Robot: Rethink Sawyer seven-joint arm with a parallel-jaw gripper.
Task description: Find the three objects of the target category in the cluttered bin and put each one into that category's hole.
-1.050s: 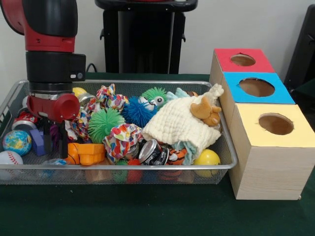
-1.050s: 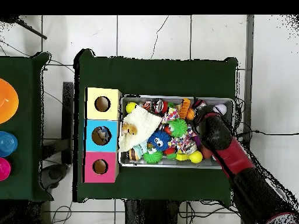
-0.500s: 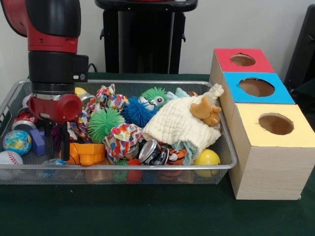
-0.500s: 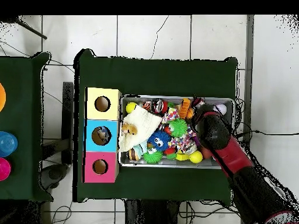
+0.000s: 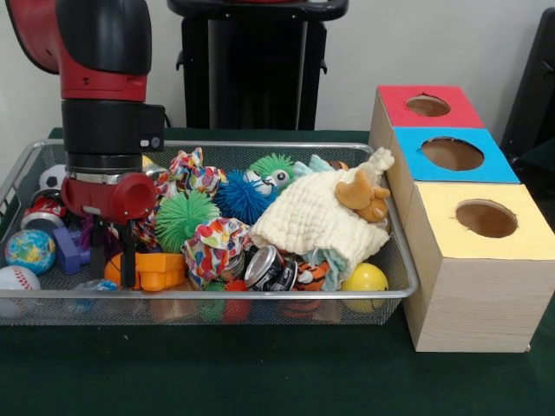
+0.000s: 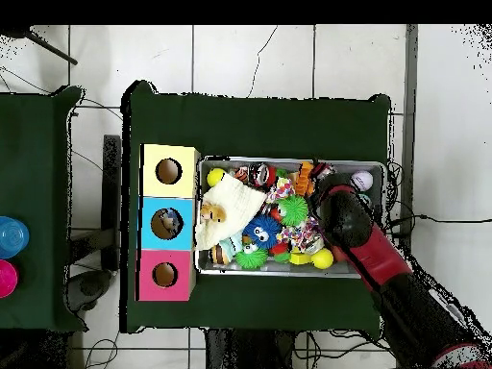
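My gripper (image 5: 112, 260) hangs low in the left part of the wire bin (image 5: 395, 260), open, its two dark fingers (image 5: 128, 256) apart with nothing held. One finger stands against the left end of an orange plastic toy (image 5: 156, 270); a purple block (image 5: 69, 251) lies just left of the other. Balls lie around: a globe ball (image 5: 30, 251), a baseball (image 5: 17, 279), a soccer ball (image 5: 54, 178) and a yellow ball (image 5: 364, 279). In the overhead view the arm (image 6: 346, 219) covers the gripper.
Spiky green (image 5: 184, 217) and blue (image 5: 238, 198) balls, patterned fabric balls (image 5: 212, 247), cans (image 5: 269, 269) and a cream cloth (image 5: 316, 217) with an orange plush (image 5: 364, 195) fill the bin. Red (image 5: 425, 106), blue (image 5: 453, 154) and yellow (image 5: 486, 218) hole boxes stand to its right.
The arm has shifted right along the bin in the front view, from over the purple block toward the orange toy. The soccer ball behind it has come into sight.
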